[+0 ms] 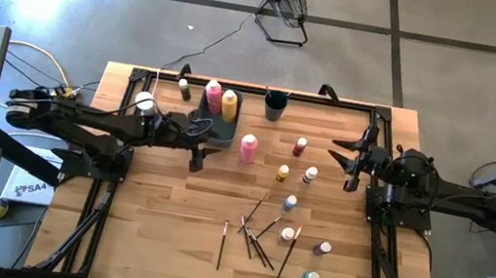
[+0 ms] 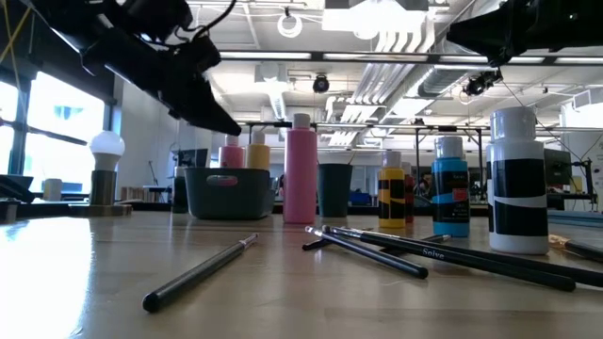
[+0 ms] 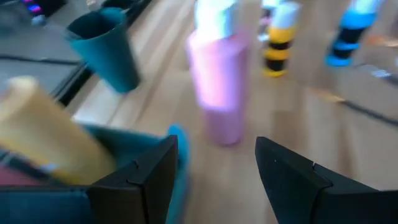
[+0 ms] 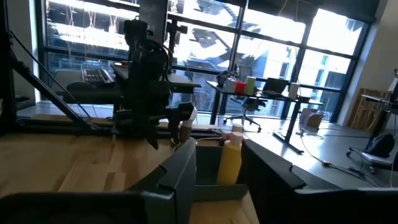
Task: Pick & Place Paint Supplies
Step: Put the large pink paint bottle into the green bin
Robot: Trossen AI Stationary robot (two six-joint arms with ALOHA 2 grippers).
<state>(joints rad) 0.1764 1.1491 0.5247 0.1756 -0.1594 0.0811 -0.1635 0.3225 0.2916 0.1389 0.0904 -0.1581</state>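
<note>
A tall pink squeeze bottle [image 1: 249,147] stands upright on the wooden table, just right of a grey bin [image 1: 217,129] that holds another pink bottle [image 1: 214,90] and a yellow one [image 1: 229,105]. My left gripper [image 1: 204,155] hovers open beside the bin. In its wrist view the standing pink bottle [image 3: 217,93] is just ahead of the open fingers [image 3: 217,146], untouched. Small white-capped paint bottles [image 1: 290,203] and thin dark brushes [image 1: 254,234] lie scattered mid-table. My right gripper [image 1: 343,163] hangs open and holds nothing above the table's right side [image 4: 219,155].
A dark cup [image 1: 275,104] stands at the far edge, right of the bin. A white knob on a tan base [image 1: 144,102] sits by the left arm. In the low view, brushes [image 2: 377,250] lie in front and small bottles [image 2: 450,188] stand behind them.
</note>
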